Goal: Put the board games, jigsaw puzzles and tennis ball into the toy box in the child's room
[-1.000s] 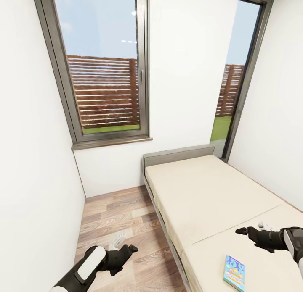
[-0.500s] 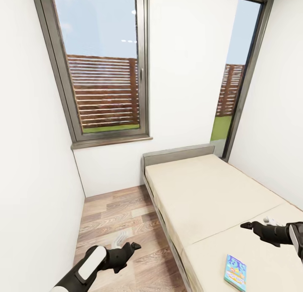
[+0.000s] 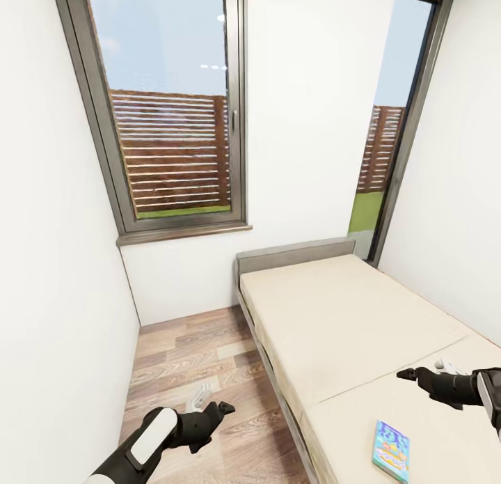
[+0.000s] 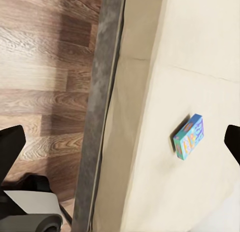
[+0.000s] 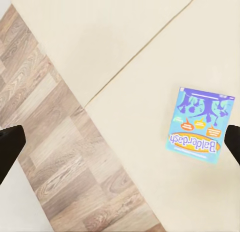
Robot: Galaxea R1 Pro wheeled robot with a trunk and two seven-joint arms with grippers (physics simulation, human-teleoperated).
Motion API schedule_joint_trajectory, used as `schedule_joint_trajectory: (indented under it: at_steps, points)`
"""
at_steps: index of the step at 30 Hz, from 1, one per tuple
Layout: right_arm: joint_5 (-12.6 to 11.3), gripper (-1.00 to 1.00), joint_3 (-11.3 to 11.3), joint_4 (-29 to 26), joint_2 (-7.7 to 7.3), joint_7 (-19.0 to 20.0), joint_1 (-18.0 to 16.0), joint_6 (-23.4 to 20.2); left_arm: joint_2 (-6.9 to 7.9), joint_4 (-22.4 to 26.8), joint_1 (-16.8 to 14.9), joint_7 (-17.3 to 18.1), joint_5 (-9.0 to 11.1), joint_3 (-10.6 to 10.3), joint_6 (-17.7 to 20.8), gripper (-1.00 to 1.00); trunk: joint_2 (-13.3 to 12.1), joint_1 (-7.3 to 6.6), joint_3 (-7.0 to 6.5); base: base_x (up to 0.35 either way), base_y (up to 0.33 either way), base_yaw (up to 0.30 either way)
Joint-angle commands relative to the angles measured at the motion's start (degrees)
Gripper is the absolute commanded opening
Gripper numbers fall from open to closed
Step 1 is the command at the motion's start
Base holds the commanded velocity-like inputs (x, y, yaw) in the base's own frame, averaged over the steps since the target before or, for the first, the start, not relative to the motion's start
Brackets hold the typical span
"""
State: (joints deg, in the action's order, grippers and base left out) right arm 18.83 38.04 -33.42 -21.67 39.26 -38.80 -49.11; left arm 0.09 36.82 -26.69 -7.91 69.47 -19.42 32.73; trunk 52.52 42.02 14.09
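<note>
At the far left of the head view we see a plain white wall, and next to it a tall window (image 3: 167,115) with a dark grey frame; behind the glass there is a brown slatted fence.

Lower down, our left gripper (image 3: 212,409) hangs over the wood-plank floor (image 3: 188,358), beside the bed and not above it. In the left wrist view its two dark fingertips (image 4: 11,144) stand at opposite edges of the picture with nothing between them, so this gripper is released and empty.

To the right of the floor stands the bed (image 3: 334,317), a beige mattress on a dark grey frame with a low headboard against the wall between the two windows. A seam crosses the mattress.

The board game (image 3: 388,450), a small blue box, lies flat on the mattress in the nearer part, on our side of the seam. It lies well to the right of our left gripper. In the right wrist view we can read "Balderdash" on its lid (image 5: 199,124).

Our right gripper (image 3: 412,375) hovers over the mattress near the seam, farther from us than the box and a little to its right, not touching it. In the right wrist view its fingertips (image 5: 10,147) are wide apart and hold nothing, so it is released too.

At the far right is a narrow tall window (image 3: 396,122) and another white wall.
</note>
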Motion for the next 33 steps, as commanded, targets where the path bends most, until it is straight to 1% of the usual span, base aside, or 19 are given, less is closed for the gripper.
schedule_joint_trajectory:
  at_steps: [1, 21, 33]
  points:
    - [0.60, 1.00, 0.32, -0.05, 0.04, 0.51, -0.09, -0.19, 0.02, 0.10, -0.03, -0.55, 0.62, -0.14, 0.08, 1.00, 0.48, 0.24, 0.27, 0.000, 0.000, 0.000]
    - [0.61, 1.00, 0.27, -0.06, 0.11, 0.50, -0.37, -0.27, 0.08, 0.10, -0.03, -0.62, 0.66, -0.26, 0.12, 1.00, 8.50, 4.63, 3.86, 0.000, 0.000, 0.000]
    - [0.65, 1.00, 0.03, -0.06, 0.74, 0.63, 0.05, 0.74, -0.09, 0.53, -0.03, -0.61, 0.59, -0.35, 0.02, 1.00, 13.31, 7.26, 6.01, 0.000, 0.000, 0.000]
